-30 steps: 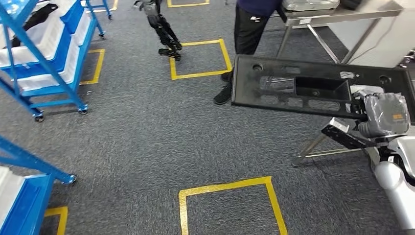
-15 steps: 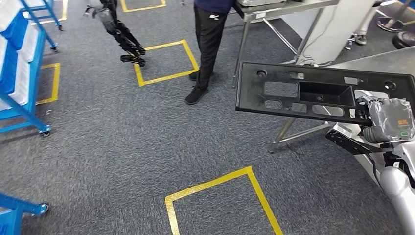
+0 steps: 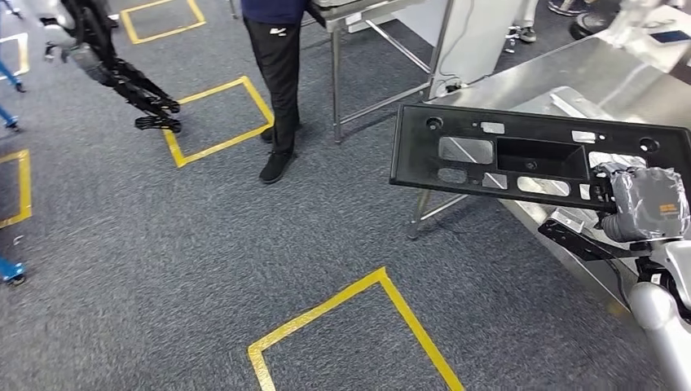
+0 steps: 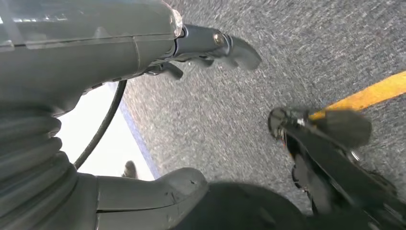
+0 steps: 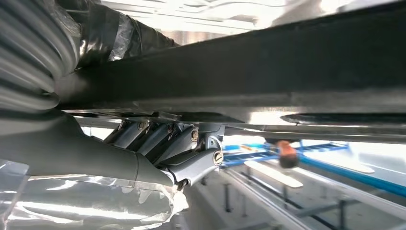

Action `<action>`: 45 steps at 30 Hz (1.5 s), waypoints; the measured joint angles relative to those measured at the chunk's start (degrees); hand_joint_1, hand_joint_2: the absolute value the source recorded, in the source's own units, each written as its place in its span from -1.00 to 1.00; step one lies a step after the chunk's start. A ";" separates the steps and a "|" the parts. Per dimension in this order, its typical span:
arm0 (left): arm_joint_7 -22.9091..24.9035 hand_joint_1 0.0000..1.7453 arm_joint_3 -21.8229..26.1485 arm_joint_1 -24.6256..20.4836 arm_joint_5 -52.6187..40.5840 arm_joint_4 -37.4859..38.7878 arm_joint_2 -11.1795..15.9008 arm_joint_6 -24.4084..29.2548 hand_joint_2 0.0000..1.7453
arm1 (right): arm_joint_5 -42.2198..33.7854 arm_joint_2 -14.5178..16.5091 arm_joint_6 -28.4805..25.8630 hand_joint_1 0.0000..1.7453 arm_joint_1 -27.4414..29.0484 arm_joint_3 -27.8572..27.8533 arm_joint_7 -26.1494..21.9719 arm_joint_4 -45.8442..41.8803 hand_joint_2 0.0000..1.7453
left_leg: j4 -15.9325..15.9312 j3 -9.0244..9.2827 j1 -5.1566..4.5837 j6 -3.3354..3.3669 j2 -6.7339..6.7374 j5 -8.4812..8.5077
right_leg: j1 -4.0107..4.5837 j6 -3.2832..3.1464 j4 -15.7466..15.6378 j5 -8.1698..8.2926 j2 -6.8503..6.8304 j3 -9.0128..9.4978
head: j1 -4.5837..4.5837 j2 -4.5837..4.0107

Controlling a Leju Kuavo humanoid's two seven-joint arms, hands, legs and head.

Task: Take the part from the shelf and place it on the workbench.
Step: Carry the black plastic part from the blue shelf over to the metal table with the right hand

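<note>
View has swung since a second ago: blue racks gone, steel workbench (image 3: 570,77) now fills the upper right. So the robot has turned to face it; placing comes next. Black part (image 3: 538,155), right of centre, overhangs the bench's near edge, right hand (image 3: 644,204) gripping its right end. Person (image 3: 273,73) and second table (image 3: 358,12) upper centre, off the path. Left hand (image 4: 210,45) looks empty, fingers apart, though blurred.

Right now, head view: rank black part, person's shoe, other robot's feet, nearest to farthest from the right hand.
1. Black part: held by the right hand, at its right end.
2. Person's shoe: on the carpet, well to the left beyond the part's far end.
3. Other robot's feet: farthest, upper left by the yellow square.
</note>
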 joint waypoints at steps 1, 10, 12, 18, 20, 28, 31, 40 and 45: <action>0.08 -1.00 0.01 0.08 -0.04 0.00 0.00 -0.01 1.00 | -0.07 0.05 0.08 1.00 0.13 -0.01 -0.02 0.01 1.00 | 1.51 -1.09 -0.09 0.22 -0.17 0.18 | 0.22 -0.07 0.04 -0.03 0.84 0.04 | 0.01 0.00; 0.24 -1.00 0.28 -0.37 -0.10 0.00 0.14 -0.25 1.00 | -0.22 0.74 0.67 1.00 -0.10 -0.04 -0.60 0.11 1.00 | -16.15 5.82 -0.60 2.62 -2.99 9.97 | 0.03 1.45 0.01 0.27 6.68 -0.40 | 0.06 0.00; 0.23 -1.00 0.36 -0.41 -0.09 0.00 0.11 -0.28 1.00 | -0.25 0.63 0.69 1.00 -0.45 -0.13 -0.68 0.19 1.00 | -17.64 6.51 -0.46 3.13 -1.35 10.65 | 0.24 1.80 2.67 -1.49 3.20 -1.75 | 0.20 0.00; 0.27 -1.00 1.04 -0.23 -0.08 0.00 0.10 -0.35 1.00 | -0.42 0.73 0.73 1.00 -0.83 -0.18 -0.71 0.69 1.00 | -17.66 6.83 -0.36 2.84 3.26 10.08 | -1.07 3.45 11.22 -3.73 -1.96 -6.07 | 0.33 0.00; 0.31 -1.00 1.19 -0.26 -0.08 -0.02 0.21 -0.39 1.00 | -0.55 0.75 0.74 1.00 -0.92 -0.23 -0.74 0.74 1.00 | -16.89 6.90 -0.39 2.11 4.60 9.32 | -1.18 3.87 3.69 -0.63 -4.46 -2.20 | 0.34 0.00; 0.54 -1.00 1.32 -0.62 -0.26 -0.04 0.38 -0.69 1.00 | -0.93 0.75 0.89 1.00 -1.39 -0.87 -0.97 0.62 1.00 | -9.96 5.10 -0.06 -0.22 2.08 3.93 | -0.69 0.74 0.44 -0.12 -1.99 -0.49 | 0.16 0.00; 0.66 -1.00 1.32 -0.41 -0.46 -0.04 0.36 -0.84 1.00 | -0.93 0.86 0.91 1.00 -1.48 -0.87 -0.99 0.57 1.00 | 1.20 -0.99 -0.17 0.21 -0.03 0.11 | -0.03 0.22 0.48 -0.15 0.33 -0.45 | 0.15 0.00; 1.10 -1.00 1.40 -0.48 -1.03 -0.04 0.52 -1.02 1.00 | 0.36 0.78 0.55 1.00 -1.07 -1.05 0.06 0.48 1.00 | -15.78 5.24 -1.32 3.30 -3.30 10.33 | -0.23 1.32 0.27 0.25 6.56 -0.54 | 0.08 0.00; 1.46 -1.00 1.65 -0.43 -1.25 -0.04 0.35 -1.03 1.00 | 4.79 0.37 -1.84 1.00 -0.91 -1.36 1.75 0.36 1.00 | -18.05 6.23 -0.95 3.78 -0.83 11.46 | -0.27 2.56 10.79 -5.98 -0.85 -5.33 | 0.49 0.00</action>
